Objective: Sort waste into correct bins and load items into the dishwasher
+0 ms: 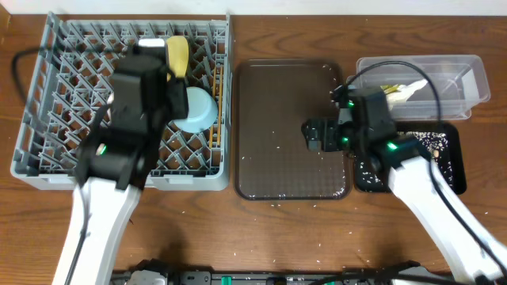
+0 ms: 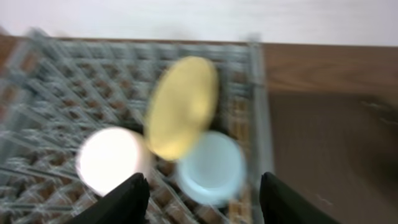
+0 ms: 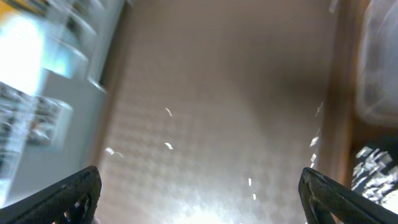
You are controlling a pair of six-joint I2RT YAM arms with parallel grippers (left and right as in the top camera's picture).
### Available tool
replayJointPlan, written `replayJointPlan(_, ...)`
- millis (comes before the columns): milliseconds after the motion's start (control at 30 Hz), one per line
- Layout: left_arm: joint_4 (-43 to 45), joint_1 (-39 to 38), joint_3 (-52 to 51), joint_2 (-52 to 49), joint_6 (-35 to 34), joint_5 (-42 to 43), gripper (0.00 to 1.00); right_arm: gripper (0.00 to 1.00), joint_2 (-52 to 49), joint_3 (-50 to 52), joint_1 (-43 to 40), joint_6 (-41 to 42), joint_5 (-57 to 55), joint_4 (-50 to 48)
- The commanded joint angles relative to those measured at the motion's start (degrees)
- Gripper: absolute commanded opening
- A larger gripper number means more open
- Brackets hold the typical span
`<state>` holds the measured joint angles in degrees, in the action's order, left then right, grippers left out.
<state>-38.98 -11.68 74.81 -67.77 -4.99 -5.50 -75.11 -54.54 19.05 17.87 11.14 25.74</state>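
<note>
The left end effector [image 2: 204, 190] gapes empty over the rack [image 1: 40, 95]; the right end effector [image 3: 199, 193] hangs wide apart, empty, above the brown tray [image 1: 277, 119].

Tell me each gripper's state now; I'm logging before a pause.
Left gripper: open, holding nothing, above the dish rack.
Right gripper: open, holding nothing, above the brown tray.

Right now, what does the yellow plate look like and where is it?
The yellow plate is round, plain and smooth-looking. It stands on its edge, leaning, between the pegs of the grey rack. The white bowl and the light blue bowl sit close in front of it in the left wrist view; blur hides whether they touch.
</note>
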Motion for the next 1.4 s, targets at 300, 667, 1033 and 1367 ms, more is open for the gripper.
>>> replayJointPlan(300, -11.78, 0.13, 0.44, 18.4, -2.6, 10.67, 0.9, 0.99, 22.47, -0.15, 0.28, -1.2, -0.13, -0.15)
replayJointPlan(667, -11.78, 0.13, 0.44, 18.25, -2.6, 10.67, 0.95, 0.99, 21.94, -0.15, -0.2, -1.99, -1.09, 3.54)
replayJointPlan(1033, -11.78, 0.13, 0.44, 18.25, -2.6, 10.67, 0.96, 0.99, 39.8, 5.01, -3.43, -10.88, -10.91, 3.65)
replayJointPlan(1367, -11.78, 0.13, 0.44, 18.25, -2.6, 10.67, 0.96, 0.99, 59.84, 34.8, -14.05, -10.45, -10.69, -12.57)
